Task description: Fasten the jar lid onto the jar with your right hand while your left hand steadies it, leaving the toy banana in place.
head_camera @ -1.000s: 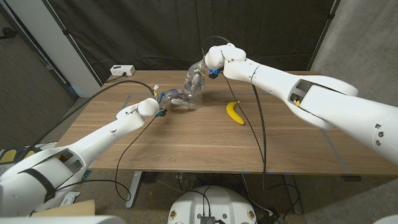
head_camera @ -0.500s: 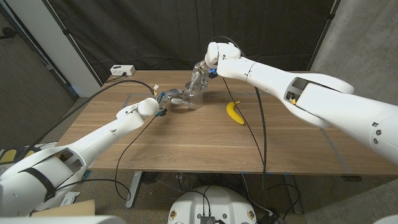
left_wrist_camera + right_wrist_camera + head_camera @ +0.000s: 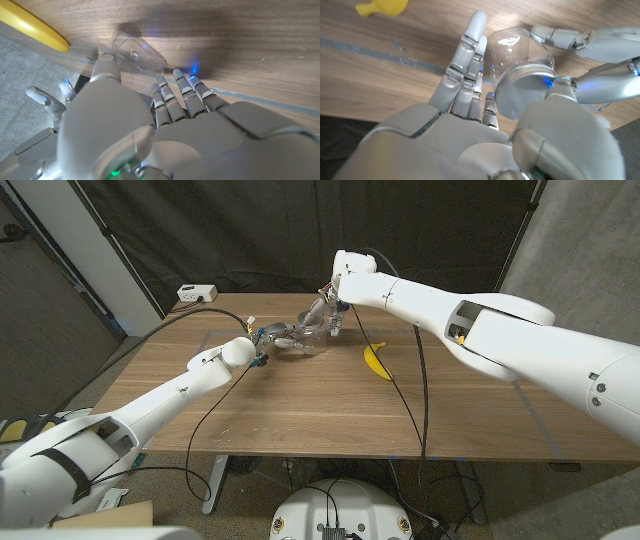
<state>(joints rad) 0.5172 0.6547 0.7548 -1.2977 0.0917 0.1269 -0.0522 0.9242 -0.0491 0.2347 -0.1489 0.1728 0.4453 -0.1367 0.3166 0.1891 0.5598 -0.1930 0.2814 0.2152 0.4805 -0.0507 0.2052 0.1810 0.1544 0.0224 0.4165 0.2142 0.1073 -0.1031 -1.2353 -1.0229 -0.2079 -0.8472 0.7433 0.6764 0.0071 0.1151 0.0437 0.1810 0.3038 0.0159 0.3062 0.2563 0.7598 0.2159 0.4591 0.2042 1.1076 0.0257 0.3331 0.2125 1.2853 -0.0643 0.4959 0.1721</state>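
In the head view, centre top, the jar [image 3: 311, 335] is partly hidden behind both hands, its lid too small to make out. The toy banana [image 3: 382, 6] is cut off by the right wrist view's upper left edge.

Both arms reach toward the far middle of the table. The left robot hand [image 3: 278, 336] wraps its fingers forward; the right robot hand [image 3: 327, 310] points down, fingers partly extended.

Lab test bay: black curtains [image 3: 250, 230], concrete wall [image 3: 590, 250], wooden table [image 3: 300, 400].
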